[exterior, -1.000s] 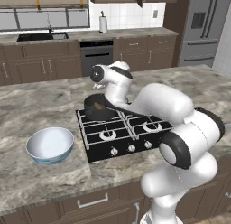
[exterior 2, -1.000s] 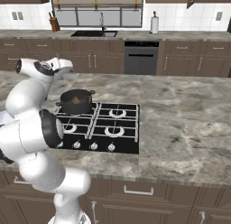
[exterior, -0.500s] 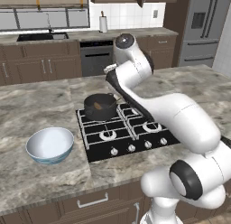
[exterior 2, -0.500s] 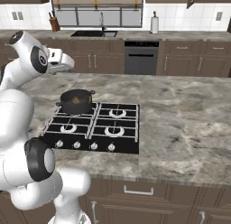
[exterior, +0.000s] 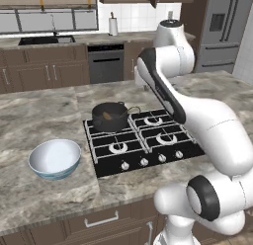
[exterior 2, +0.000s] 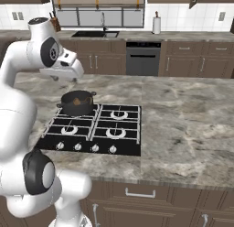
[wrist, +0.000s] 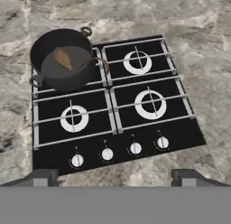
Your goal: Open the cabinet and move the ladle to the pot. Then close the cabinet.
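The round dark metal pot [wrist: 64, 59] on the black four-burner cooktop [wrist: 118, 105] holds the slim brown ladle [wrist: 64, 58], scoop down inside. The gripper [wrist: 115, 177] hovers above, jaws spread, holding nothing.

Bare countertop [exterior 2: 183, 125] right of the stove [wrist: 113, 105] looks passable; the pot [wrist: 63, 60] blocks its back-left burner.

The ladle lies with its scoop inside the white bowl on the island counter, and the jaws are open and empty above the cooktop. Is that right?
Not quite. The ladle lies with its scoop inside the dark pot on the cooktop's rear burner, as the hand view shows; in the left base view the white bowl holds nothing. The rest stands: the jaws are open and empty above the cooktop.
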Motion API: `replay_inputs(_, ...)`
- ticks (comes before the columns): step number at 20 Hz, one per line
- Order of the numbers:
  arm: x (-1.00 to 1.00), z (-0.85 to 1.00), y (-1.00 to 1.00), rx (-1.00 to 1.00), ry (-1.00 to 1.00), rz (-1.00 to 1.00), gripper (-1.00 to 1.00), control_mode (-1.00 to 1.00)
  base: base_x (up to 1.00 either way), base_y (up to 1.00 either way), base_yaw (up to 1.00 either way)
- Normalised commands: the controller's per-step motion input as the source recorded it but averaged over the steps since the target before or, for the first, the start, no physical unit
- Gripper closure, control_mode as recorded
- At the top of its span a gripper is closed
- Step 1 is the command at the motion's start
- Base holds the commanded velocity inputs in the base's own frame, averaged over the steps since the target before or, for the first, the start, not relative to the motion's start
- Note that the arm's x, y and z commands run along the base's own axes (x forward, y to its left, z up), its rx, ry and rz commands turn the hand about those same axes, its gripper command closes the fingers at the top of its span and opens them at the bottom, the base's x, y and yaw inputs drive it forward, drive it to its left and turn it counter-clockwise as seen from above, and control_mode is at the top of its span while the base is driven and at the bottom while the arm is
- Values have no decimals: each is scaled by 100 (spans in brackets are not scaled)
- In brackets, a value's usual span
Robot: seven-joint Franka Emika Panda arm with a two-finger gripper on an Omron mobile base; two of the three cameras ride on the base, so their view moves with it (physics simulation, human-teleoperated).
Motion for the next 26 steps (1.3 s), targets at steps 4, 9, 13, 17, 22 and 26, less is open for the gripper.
replay_inputs(4, -47, -16, -24, 9, 19, 0, -100, -100, 0, 0, 0)
replay_inputs(9, -63, -3, -8, 2, 0, 0, -100, -100, 0, 0, 0)
replay_inputs(13, 0, 0, 0, 0, 0, 0, -100, 100, -97, 1, 0)
replay_inputs(17, 0, 0, 0, 0, 0, 0, -100, 100, -100, 64, 0)
replay_inputs(22, 0, 0, 0, 0, 0, 0, -100, 100, -41, 100, 0)
replay_inputs(26, 0, 0, 0, 0, 0, 0, -100, 100, -5, 100, 0)
